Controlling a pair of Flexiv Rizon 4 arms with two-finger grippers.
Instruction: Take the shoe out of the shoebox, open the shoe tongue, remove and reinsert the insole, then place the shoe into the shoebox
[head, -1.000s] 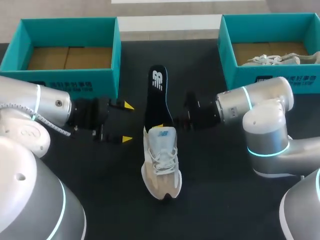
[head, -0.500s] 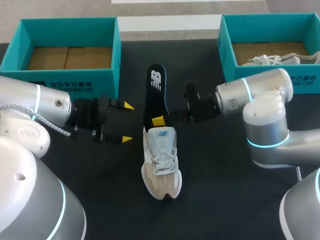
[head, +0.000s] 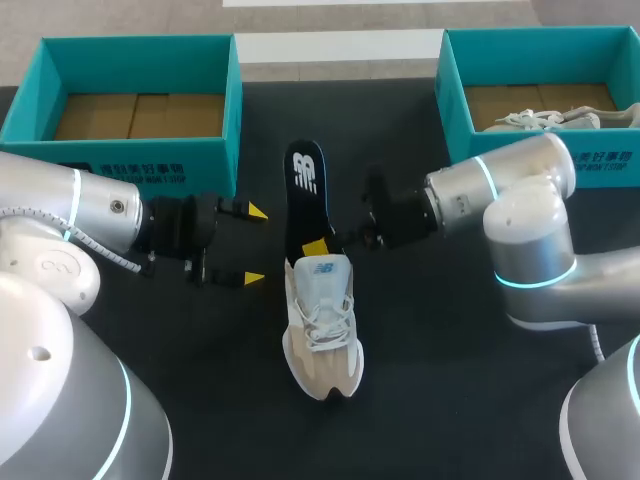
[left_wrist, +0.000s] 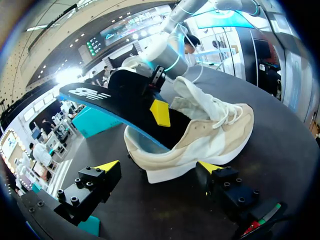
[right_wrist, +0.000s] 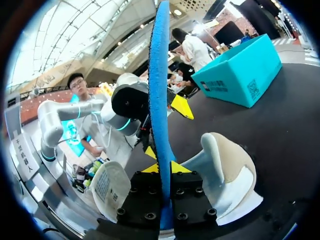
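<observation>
A beige and white shoe lies on the black table, heel toward the boxes. A black insole with a blue underside stands up out of its heel opening, leaning away from the shoe. From the right, my right gripper is shut on the insole just above the shoe's collar. The right wrist view has the insole's blue edge pinched between the yellow tips of the right gripper. My left gripper is open, left of the shoe's heel and apart from it. The left wrist view looks at the shoe side-on, beyond the open left gripper.
A teal shoebox with a bare cardboard floor stands at the back left. A second teal shoebox at the back right holds another pale shoe. Black table surface surrounds the shoe's toe.
My right gripper has shut on the insole. The insole's free end has tipped leftward and come down a little. My left arm has kept still.
</observation>
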